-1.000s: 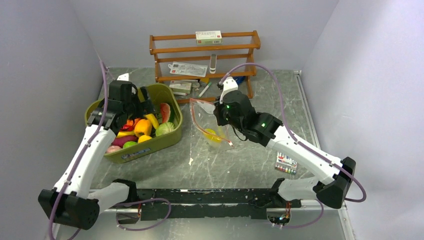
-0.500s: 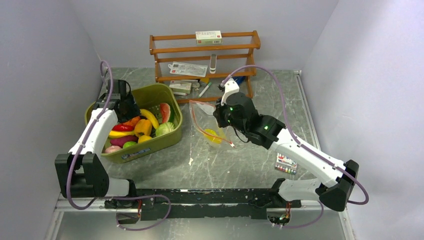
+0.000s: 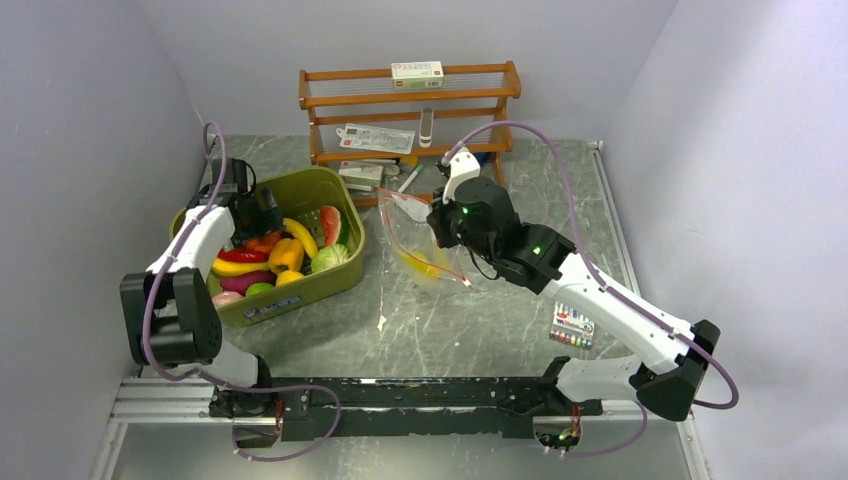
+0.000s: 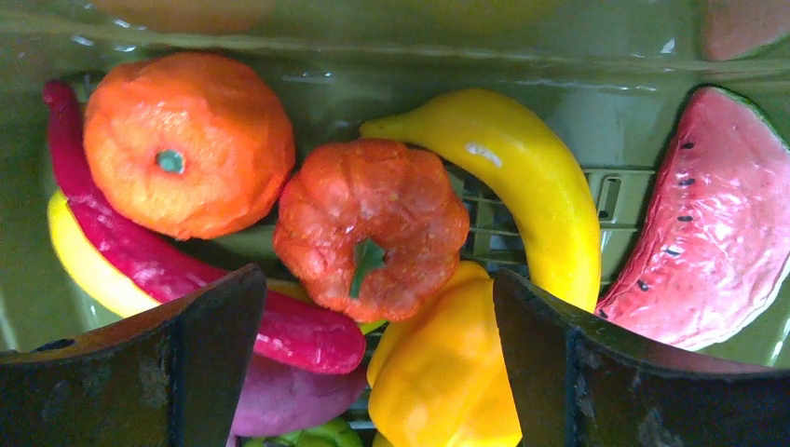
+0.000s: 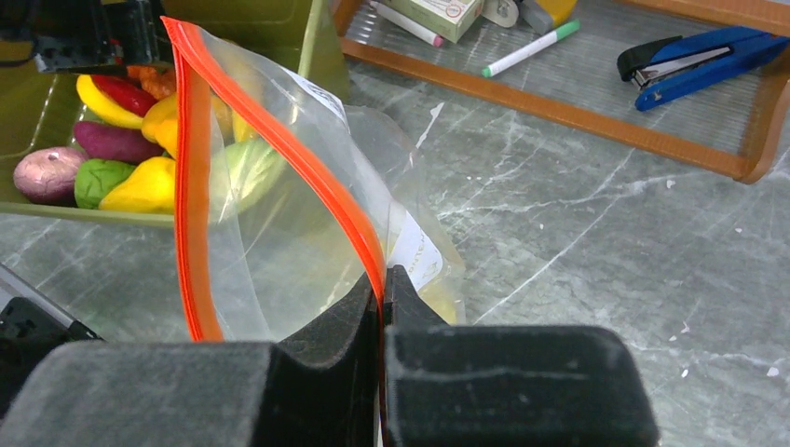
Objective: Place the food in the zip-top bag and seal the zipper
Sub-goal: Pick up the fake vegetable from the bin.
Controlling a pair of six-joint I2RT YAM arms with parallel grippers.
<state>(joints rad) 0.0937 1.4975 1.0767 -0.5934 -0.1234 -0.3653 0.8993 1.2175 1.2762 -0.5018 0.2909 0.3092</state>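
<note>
Your left fingers [image 3: 258,212] stood wide apart over the olive-green tub [image 3: 330,285], holding nothing and touching nothing. Directly beneath the gap lay an orange-red ridged toy [image 4: 373,223], a pumpkin or a tomato, with the yellow pepper [image 4: 447,372] just below it. The toy orange [image 4: 186,140] and red chilli [image 4: 140,270] lay toward the left finger, the banana [image 4: 522,177] and watermelon slice [image 4: 708,242] toward the right one. This food looked light, hard and glossy, so likely to slip. You would have done best to close across the ridged toy's middle, where the ribs give some bite, rather than on the smooth banana.

Your right fingers [image 5: 382,307] were pinched tight on the zip-top bag [image 5: 279,223], gripping it at the zipper [image 5: 191,186]. The bag hung down from them with its mouth gaping toward the tub, and its bottom rested on the table [image 5: 606,233]. From above, something yellow seemed to lie inside. The film looked thin, limp and slick. The stiffer zipper strip was the sound place to hold.
</note>
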